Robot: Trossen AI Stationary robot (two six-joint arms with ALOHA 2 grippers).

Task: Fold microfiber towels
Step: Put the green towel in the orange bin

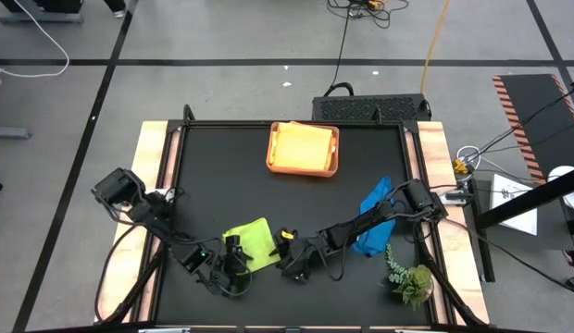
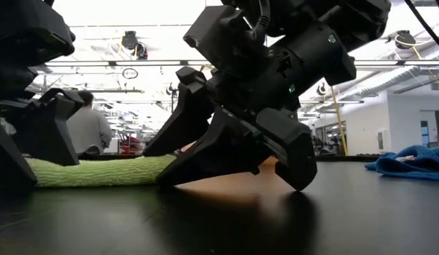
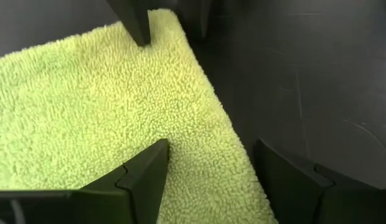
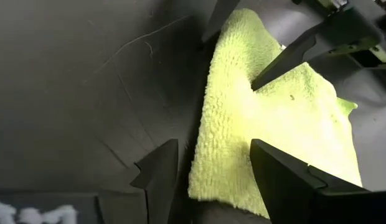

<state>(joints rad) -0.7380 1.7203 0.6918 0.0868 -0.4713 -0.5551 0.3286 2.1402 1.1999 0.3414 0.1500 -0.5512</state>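
Note:
A lime green microfiber towel (image 1: 250,242) lies flat on the black table, near the front. Both grippers stand open astride its near edge. My left gripper (image 3: 211,168) is at the left end of that edge (image 1: 235,253). My right gripper (image 4: 211,169) is at the right end (image 1: 285,252). Each has one finger over the pile and one over bare table. The low view shows my right gripper (image 2: 237,183) down at table level beside the towel (image 2: 99,171). A blue towel (image 1: 375,217) lies crumpled at the right. A yellow towel lies in a tray (image 1: 304,148). My left gripper comes slanting down from the near left. One fingertip (image 3: 152,158) sits on the pile just inside the edge, the other (image 3: 280,171) over the table beside it; whether they press, I cannot tell. My right gripper slants down from the right. One fingertip (image 2: 168,177) meets the towel's end and the other (image 2: 304,185) reaches the bare table.
The tan tray's rim (image 1: 335,153) is at the far middle. A green plant sprig (image 1: 412,282) lies at the near right corner, close to my right arm. Wooden strips (image 1: 153,185) border the table's sides. A person (image 2: 88,131) shows far behind the table.

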